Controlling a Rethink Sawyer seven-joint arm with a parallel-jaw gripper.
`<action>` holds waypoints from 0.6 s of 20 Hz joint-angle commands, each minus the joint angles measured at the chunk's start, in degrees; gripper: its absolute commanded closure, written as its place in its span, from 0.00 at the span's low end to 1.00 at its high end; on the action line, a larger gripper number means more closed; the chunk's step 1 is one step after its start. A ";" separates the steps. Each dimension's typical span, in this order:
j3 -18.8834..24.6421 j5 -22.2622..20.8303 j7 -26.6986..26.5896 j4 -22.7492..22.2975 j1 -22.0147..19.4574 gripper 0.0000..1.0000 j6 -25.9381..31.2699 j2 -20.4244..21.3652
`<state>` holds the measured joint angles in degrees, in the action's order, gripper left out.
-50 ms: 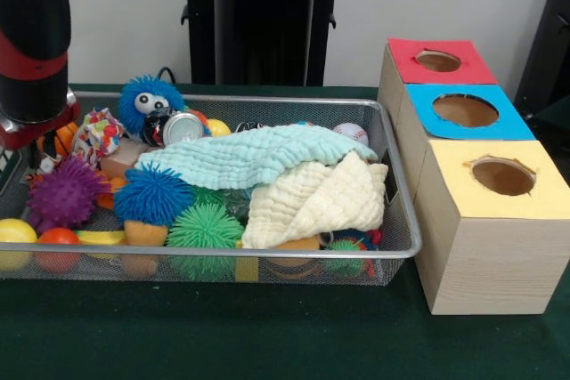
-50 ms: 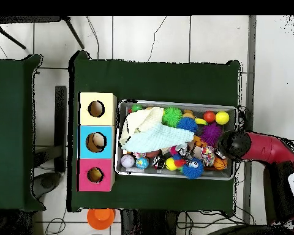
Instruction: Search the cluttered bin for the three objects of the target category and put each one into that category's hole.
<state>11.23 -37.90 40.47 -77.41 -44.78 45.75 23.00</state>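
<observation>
Wire-mesh bin [image 1: 392,153]: waffle-weave cloths [image 1: 267,171] over spiky rubber balls [image 1: 153,193]; jaws' state unclear.

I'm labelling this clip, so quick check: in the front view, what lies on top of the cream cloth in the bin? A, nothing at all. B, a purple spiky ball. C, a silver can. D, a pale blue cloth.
A: nothing at all; the upper edge of the cream cloth drapes across the pale blue cloth inside the wire bin, overlapping it.
</observation>
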 commanded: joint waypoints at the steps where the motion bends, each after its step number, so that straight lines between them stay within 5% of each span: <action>1: 8.91 1.07 -0.21 -7.51 0.13 1.00 -8.76 -0.96; 12: 8.38 2.13 3.83 -17.05 0.79 1.00 -10.75 9.73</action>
<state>13.36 -37.89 40.47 -85.75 -45.30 39.25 28.66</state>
